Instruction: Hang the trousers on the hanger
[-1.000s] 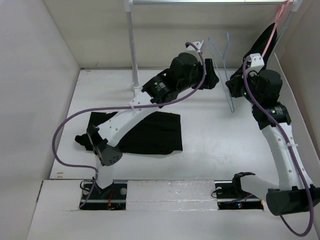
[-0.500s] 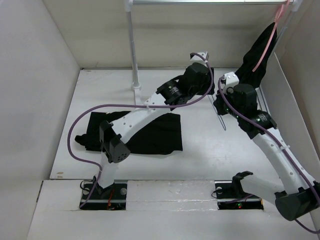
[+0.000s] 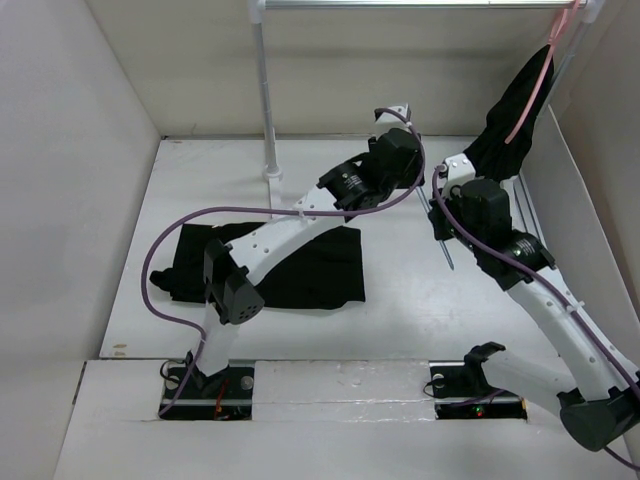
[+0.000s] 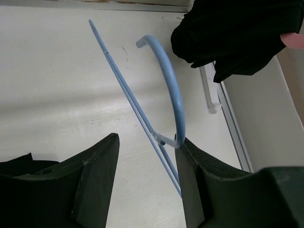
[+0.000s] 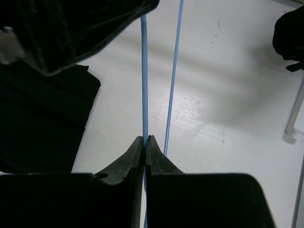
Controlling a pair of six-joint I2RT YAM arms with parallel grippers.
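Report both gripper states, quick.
Left gripper: open, straddling the hanger without clamping it.
Right gripper: shut on the hanger.

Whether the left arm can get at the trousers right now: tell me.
Probably yes: the left gripper is open, and the trousers lie uncovered on the table, though partly beneath that arm's own forearm.

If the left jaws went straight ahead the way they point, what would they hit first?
Probably the light-blue hanger, right ahead between the open jaws; behind it the white table. Depth is unclear.
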